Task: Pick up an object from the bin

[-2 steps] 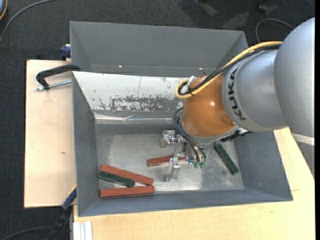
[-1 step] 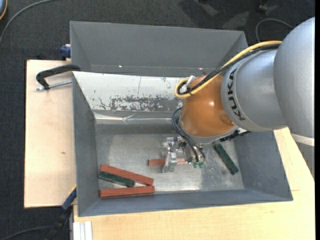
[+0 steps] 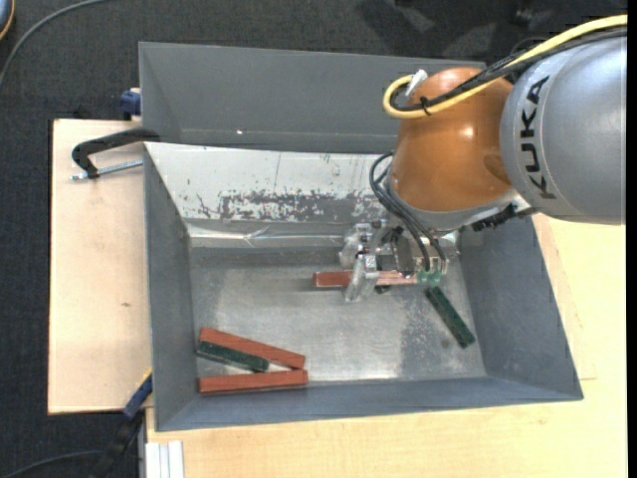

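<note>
Grey bin (image 3: pixel 167 297), red bar (image 3: pixel 330 280) left-to-right

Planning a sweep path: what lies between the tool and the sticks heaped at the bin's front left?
In the camera view, bare bin floor runs from the tool to the heap.

Bar (image 3: pixel 333 280) in claw (image 3: pixel 370 277) at bin (image 3: pixel 164 297) middle

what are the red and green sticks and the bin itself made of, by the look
Red sticks: matte, flat-sided, sharp edges, so probably painted wood or plastic. Green sticks: same look, darker, likely the same stuff. Bin: grey sheet metal, floor scuffed and dully reflective.
</note>
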Action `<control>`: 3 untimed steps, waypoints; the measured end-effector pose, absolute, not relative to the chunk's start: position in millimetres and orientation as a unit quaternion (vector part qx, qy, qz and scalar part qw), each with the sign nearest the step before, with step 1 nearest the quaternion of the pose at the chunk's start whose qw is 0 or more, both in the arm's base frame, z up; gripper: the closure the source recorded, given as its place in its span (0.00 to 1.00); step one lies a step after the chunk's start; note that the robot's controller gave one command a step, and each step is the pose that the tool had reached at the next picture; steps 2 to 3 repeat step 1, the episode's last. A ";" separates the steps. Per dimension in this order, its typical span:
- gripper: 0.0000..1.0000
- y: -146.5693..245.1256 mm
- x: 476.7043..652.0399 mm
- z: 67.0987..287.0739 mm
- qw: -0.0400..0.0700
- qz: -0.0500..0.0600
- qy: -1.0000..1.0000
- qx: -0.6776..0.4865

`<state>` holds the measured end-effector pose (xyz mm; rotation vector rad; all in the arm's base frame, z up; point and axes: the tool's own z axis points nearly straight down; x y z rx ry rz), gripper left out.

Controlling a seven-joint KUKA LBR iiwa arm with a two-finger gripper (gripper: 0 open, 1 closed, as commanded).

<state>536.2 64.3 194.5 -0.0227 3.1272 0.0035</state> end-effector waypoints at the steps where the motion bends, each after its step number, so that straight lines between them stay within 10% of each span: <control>1: 1.00 86.1 517.7 291.5 0.007 0.001 0.999 -0.036; 3: 1.00 86.1 517.7 291.5 0.007 0.001 0.999 -0.036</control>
